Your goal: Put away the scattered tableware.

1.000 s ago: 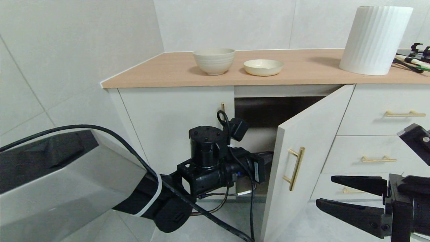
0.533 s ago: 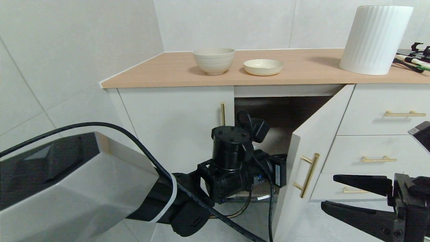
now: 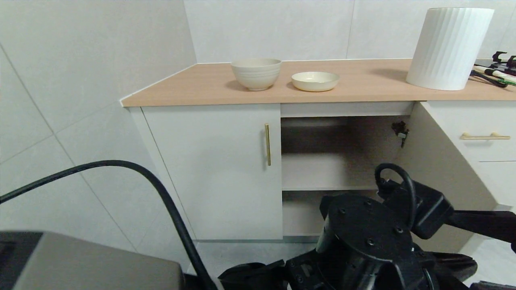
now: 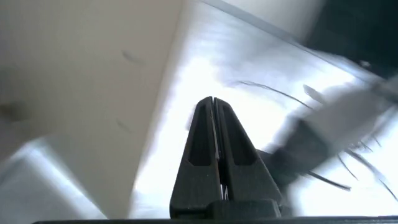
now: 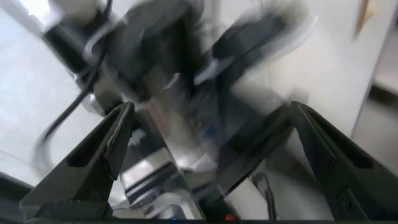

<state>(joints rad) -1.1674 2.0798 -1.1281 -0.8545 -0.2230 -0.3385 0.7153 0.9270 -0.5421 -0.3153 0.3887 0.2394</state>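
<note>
Bowl [image 3: 256,73] beside plate [image 3: 315,80] toward the surface's [image 3: 193,90] left edge; left end effector [image 4: 213,109] together, right end effector [image 5: 212,111] apart

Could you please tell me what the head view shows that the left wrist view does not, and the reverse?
Head view: the bowl and shallow dish on the countertop, and the open cabinet below with its shelf. Left wrist view: the left gripper, shut, against blurred pale surfaces. Shared: nothing I can match for certain; that pale background is too blurred to identify.
</note>
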